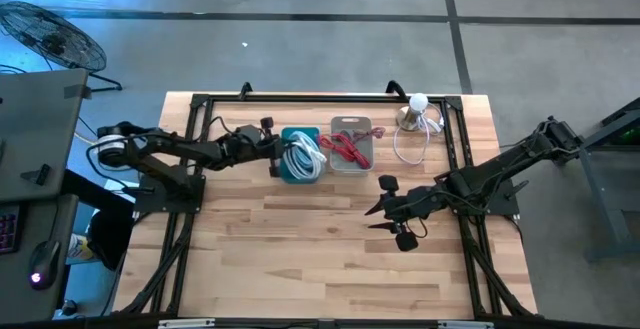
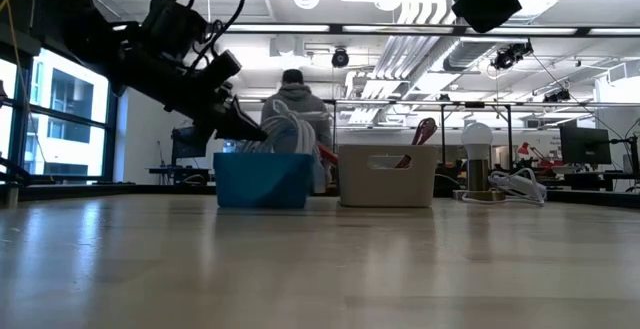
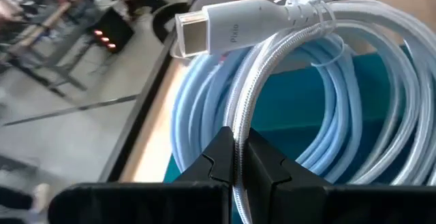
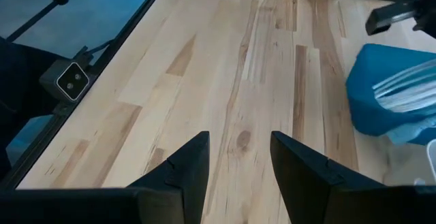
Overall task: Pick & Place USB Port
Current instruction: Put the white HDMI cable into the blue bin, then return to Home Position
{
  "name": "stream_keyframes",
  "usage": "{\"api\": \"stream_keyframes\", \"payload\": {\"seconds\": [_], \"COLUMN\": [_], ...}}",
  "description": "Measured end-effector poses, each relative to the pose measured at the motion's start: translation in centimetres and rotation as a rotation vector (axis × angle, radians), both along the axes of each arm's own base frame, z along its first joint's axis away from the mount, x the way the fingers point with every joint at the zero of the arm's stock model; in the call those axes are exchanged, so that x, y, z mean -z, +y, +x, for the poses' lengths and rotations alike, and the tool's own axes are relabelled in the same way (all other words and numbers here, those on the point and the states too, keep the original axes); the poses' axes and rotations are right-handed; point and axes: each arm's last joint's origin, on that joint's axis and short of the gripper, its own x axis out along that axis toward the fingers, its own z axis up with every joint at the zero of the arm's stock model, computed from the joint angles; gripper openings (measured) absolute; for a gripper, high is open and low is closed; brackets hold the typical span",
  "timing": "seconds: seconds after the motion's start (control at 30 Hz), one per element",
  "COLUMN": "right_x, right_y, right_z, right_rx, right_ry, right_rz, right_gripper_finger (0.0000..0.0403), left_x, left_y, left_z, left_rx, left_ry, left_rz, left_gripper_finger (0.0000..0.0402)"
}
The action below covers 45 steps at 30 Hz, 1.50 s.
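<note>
A coil of white braided USB cable (image 1: pixel 303 155) sits in a blue bin (image 1: pixel 297 172), its white plug (image 3: pixel 225 23) sticking up from the top of the coil. My left gripper (image 1: pixel 272 151) is at the bin's left rim, shut on one strand of the coil. The low view shows that gripper (image 2: pixel 250 127) slanting down onto the cable (image 2: pixel 285 129) above the blue bin (image 2: pixel 263 180). My right gripper (image 1: pixel 378 209) hovers open above bare table, to the right of the bin and nearer the table's near edge. My left gripper pinches a single white braided strand (image 3: pixel 238 125) of the coil between its two fingers (image 3: pixel 219 159), at the coil's left side. The fingers come from the table's left, slanting down. The rest of the coil still lies in the blue bin (image 3: pixel 354 101).
A pale bin (image 1: pixel 350 145) with red cable (image 1: pixel 345 147) stands right of the blue one. A white-bulbed lamp (image 1: pixel 415 109) and a loose white cable (image 1: pixel 410 144) lie near the far right. A black frame (image 1: pixel 190 149) borders the table. Bare wood (image 1: pixel 300 249) fills the near half.
</note>
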Motion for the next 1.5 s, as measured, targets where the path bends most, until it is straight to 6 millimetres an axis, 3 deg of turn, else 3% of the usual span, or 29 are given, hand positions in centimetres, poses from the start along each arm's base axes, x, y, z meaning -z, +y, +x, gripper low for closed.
{"api": "stream_keyframes", "payload": {"seconds": [0.2,0.37,0.6,0.73,0.93,1.1,1.37,1.5], "right_x": [0.1,0.1,-0.4,-2.0,-5.3,-6.9,-7.8,-6.1], "right_y": [0.0,0.0,-0.2,-1.1,-3.5,-5.4,-7.6,-8.0], "right_z": [0.0,0.0,-0.5,-2.6,-7.7,-11.5,-15.1,-15.4], "right_rx": [0.0,-0.009,-0.048,-0.05,0.012,0.047,0.119,0.154], "right_ry": [0.007,0.01,-0.013,-0.034,-0.152,-0.271,-0.395,-0.44], "right_rz": [-0.002,0.002,-0.044,-0.043,-0.035,-0.059,-0.103,-0.11], "right_gripper_finger": [0.0149,0.0149,0.0149,0.0149,0.0149,0.0149,0.0149,0.0149], "left_x": [0.0,-1.2,-3.4,-4.8,-6.7,-7.6,-7.7,-7.7], "left_y": [-0.3,-0.5,-1.0,-1.4,-2.0,-2.5,-3.1,-3.7], "left_z": [0.2,0.3,-0.1,-1.2,-3.3,-4.6,-5.0,-4.8], "left_rx": [0.085,0.149,0.271,0.28,0.267,0.269,0.287,0.309], "left_ry": [-0.04,-0.121,-0.199,-0.204,-0.204,-0.205,-0.192,-0.191], "left_rz": [-0.065,-0.101,-0.101,-0.087,-0.058,-0.058,-0.074,-0.074], "left_gripper_finger": [0.0047,0.0097,0.0137,0.0141,0.0142,0.0142,0.0143,0.0143]}}
